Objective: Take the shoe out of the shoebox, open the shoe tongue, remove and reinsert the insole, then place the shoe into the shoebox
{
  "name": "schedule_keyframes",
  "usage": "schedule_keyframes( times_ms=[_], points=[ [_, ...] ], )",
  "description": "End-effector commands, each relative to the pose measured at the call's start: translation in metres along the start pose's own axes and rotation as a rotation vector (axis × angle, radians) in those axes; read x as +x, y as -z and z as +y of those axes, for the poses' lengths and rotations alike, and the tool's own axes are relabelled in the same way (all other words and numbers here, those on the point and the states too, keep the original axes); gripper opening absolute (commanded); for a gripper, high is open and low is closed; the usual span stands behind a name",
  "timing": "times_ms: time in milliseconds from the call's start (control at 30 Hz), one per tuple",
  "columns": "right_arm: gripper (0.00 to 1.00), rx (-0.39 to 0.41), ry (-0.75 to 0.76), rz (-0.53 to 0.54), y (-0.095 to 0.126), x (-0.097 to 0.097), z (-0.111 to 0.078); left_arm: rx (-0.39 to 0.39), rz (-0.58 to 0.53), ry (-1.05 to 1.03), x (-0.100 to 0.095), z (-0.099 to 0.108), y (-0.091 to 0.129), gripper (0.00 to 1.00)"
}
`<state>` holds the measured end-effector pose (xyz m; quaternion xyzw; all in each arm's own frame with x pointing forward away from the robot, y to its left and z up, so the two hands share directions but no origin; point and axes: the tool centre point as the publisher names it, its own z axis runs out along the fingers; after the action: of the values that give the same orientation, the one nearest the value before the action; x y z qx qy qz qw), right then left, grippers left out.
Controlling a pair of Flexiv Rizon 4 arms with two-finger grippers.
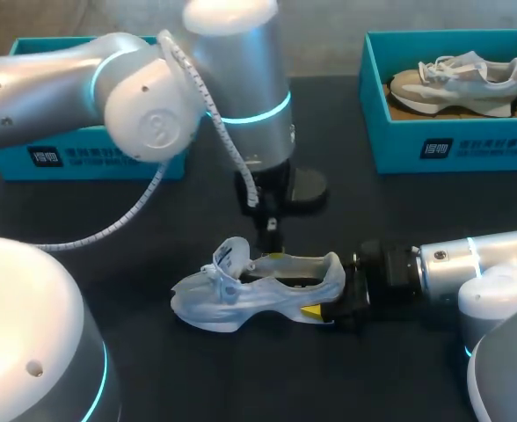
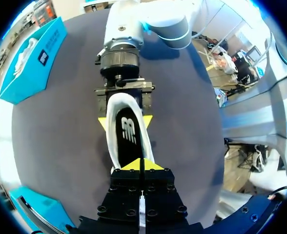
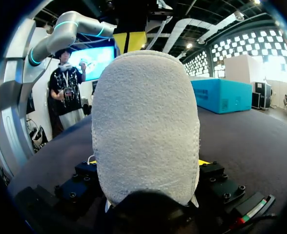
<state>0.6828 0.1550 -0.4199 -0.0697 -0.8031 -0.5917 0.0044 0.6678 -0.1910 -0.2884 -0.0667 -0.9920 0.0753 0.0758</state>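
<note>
- A pale shoe (image 1: 241,299) is seen on its sole at the middle of the dark counter (image 1: 241,378), outside both boxes, with its toe toward the left side and its heel toward the right.
- The heel is clasped by the right gripper (image 1: 324,303); in the left wrist view one yellow tip is pressed against each side of the heel, so the fingers are set as wide as the heel and closed on it.
- In the right wrist view the rounded, rough-textured back of the heel stands between the fingers.
- The left gripper (image 2: 142,165) is held above the shoe's opening, pointing down into it.
- Its fingers are brought together, tip against tip, at the forward end of the black insole (image 2: 129,139).
- It cannot be told whether the edge of the insole is pinched between them.
- The insole is seen lying inside the shoe, its heel part uncovered and ringed by the white collar.
- The laces and tongue are bunched up at the front of the opening, just ahead of the left gripper.
- A teal left shoebox (image 1: 91,163) is set at the far left of the counter and is largely hidden by the left arm.
- A teal right shoebox (image 1: 487,145) is set at the far right, and a grey and white second shoe (image 1: 456,79) is held in it.
</note>
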Motion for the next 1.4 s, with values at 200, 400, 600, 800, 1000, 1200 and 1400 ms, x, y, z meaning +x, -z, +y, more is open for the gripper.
schedule_keyframes(
  times_ms=[200, 400, 600, 800, 1000, 1200, 1400],
  points=[
    [0.00, 0.006, -0.001, 0.000, -0.001, 0.001, 0.001, -0.014, 0.032, -0.045, -0.014, -0.017, -0.032, 0.00],
    [0.00, 0.006, -0.001, 0.000, -0.001, 0.001, 0.001, -0.025, 0.041, -0.073, -0.012, -0.018, -0.050, 0.00],
    [0.00, 0.006, -0.001, 0.000, -0.001, 0.001, 0.001, -0.034, 0.035, -0.065, -0.007, -0.009, -0.069, 0.00],
    [0.00, 0.006, -0.001, 0.000, -0.001, 0.001, 0.001, -0.035, 0.043, -0.027, -0.012, 0.000, -0.079, 0.00],
    [0.00, 0.006, -0.001, 0.000, -0.001, 0.001, 0.001, -0.028, 0.061, -0.002, -0.012, 0.009, -0.085, 0.00],
    [0.00, 0.006, -0.001, 0.000, -0.001, 0.001, 0.001, -0.040, 0.084, 0.016, -0.014, 0.015, -0.090, 0.00],
    [0.00, 0.006, -0.001, 0.000, -0.001, 0.001, 0.001, -0.043, 0.110, 0.019, -0.007, 0.019, -0.091, 0.00]
  ],
)
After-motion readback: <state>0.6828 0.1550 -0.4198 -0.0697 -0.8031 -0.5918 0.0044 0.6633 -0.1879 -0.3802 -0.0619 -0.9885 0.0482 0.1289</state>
